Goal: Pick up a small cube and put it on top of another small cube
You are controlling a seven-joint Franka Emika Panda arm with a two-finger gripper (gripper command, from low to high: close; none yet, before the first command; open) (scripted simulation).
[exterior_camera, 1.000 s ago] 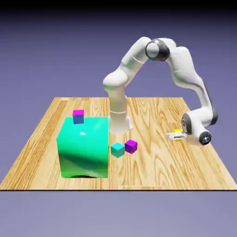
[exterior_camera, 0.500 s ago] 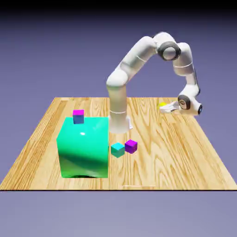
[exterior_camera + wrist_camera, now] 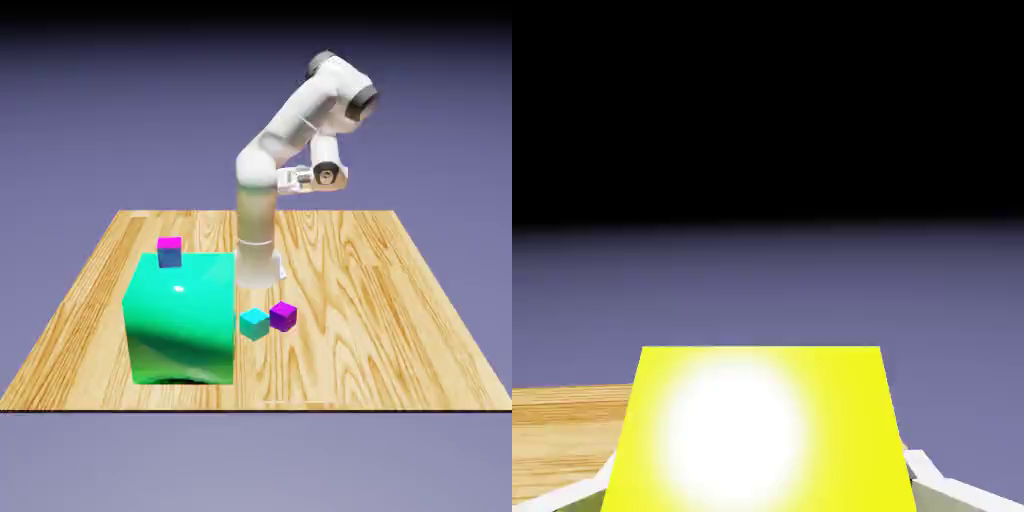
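Note:
The small yellow cube (image 3: 757, 430) fills the bottom of the hand view, and my gripper is shut on it; a pale fingertip (image 3: 944, 486) shows at its right side. In the exterior view my gripper (image 3: 288, 179) hangs high above the table, close to the robot's own column, pointing toward the exterior view's left. The yellow cube cannot be made out there. Well below sit a cyan cube (image 3: 254, 323) and a purple cube (image 3: 283, 316), side by side on the wood.
A big green cube (image 3: 180, 317) stands on the table's left part in the exterior view, with a tiny magenta-and-blue cube (image 3: 169, 251) on its top back edge. The robot's base (image 3: 258, 268) stands just behind the cyan and purple cubes. The wooden table (image 3: 380, 330) stretches to the right.
The arm has swung up from low over the table's right side, toward the exterior view's left, to high beside its own column. It stayed shut on the yellow cube. The other cubes stayed put.

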